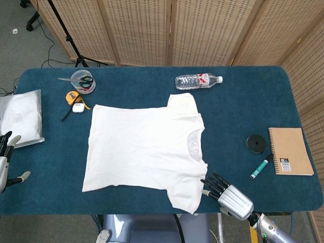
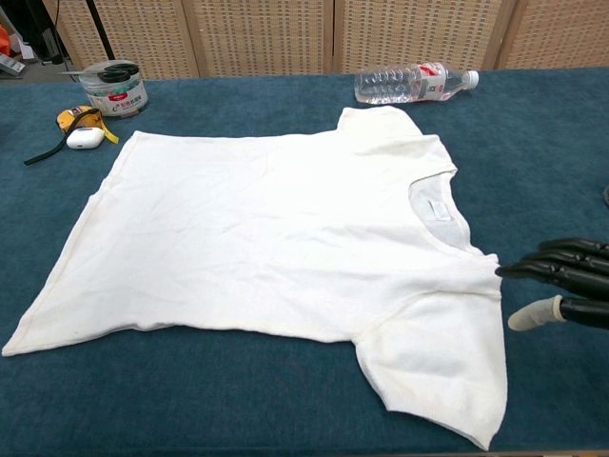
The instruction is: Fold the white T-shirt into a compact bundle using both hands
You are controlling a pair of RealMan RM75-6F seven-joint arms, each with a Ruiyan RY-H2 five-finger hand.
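The white T-shirt [image 1: 146,147] lies flat on the blue table [image 1: 238,106], neck to the right and hem to the left; in the chest view the T-shirt [image 2: 276,248] fills the middle. My right hand [image 1: 227,195] is at the front edge, fingers stretched out and apart, tips just right of the near sleeve. In the chest view the right hand [image 2: 561,283] comes in from the right edge, its fingertips [image 2: 504,271] almost at the sleeve's shoulder seam, holding nothing. My left hand [image 1: 6,159] hangs off the table's left edge, fingers apart and empty.
A water bottle [image 1: 198,80] lies behind the shirt. A tub with scissors [image 1: 82,81], a tape measure [image 1: 72,96] and a white case [image 1: 78,107] sit at the back left. A notebook [image 1: 289,151], black disc [image 1: 256,143] and marker [image 1: 259,168] lie right. A bagged white item [image 1: 20,117] is far left.
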